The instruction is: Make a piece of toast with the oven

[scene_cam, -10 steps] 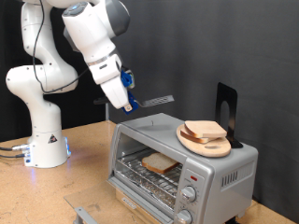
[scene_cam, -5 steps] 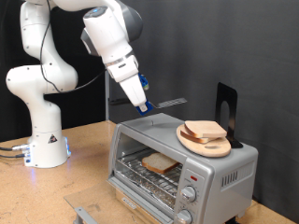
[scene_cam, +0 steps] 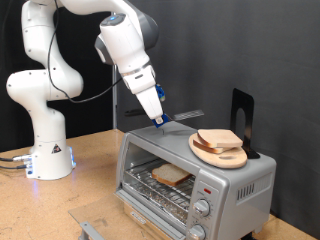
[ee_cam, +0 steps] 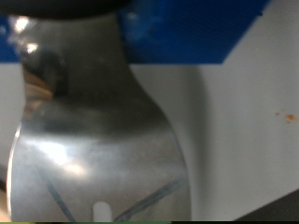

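Gripper: your gripper [scene_cam: 160, 118] hangs above the oven's roof, towards the exterior view's left of the plate, clamped on a metal spatula [scene_cam: 186, 116].
Spatula: its slotted blade [ee_cam: 98, 163] shows in the wrist view; in the exterior view it juts towards the plate.
Oven: you see the oven [scene_cam: 195, 170] with its door down.
Toast: one piece of toast [scene_cam: 172, 175] lies on the inside rack.
Plate: a wooden plate [scene_cam: 216, 152] on the roof carries more bread slices [scene_cam: 219, 140].

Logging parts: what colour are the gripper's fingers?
Blue, clearest in the wrist view, on the gripper.
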Controlling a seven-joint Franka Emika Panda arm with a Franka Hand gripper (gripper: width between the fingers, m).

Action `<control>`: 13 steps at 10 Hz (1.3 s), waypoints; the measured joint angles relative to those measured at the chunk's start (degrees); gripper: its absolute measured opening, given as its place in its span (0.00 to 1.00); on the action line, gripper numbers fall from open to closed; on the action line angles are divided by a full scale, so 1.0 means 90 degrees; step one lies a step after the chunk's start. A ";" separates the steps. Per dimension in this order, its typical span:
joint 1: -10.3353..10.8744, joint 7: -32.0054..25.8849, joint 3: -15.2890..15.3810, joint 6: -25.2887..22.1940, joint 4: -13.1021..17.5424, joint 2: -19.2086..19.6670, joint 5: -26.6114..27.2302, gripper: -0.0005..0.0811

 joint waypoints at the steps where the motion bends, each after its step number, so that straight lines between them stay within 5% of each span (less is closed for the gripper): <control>1: 0.0000 0.0024 0.0081 0.0137 -0.0002 0.0109 0.0000 0.49; 6: 0.0062 0.0001 0.0303 0.0288 -0.0001 0.0301 0.0151 0.49; 7: 0.0066 0.0005 0.0334 0.0291 -0.0002 0.0310 0.0153 0.63; 8: 0.0066 0.0016 0.0364 0.0302 -0.0002 0.0325 0.0153 0.63; 10: 0.0066 0.0038 0.0417 0.0342 -0.0002 0.0359 0.0153 0.95; 13: 0.0066 0.0024 0.0500 0.0558 -0.0002 0.0387 0.0112 0.99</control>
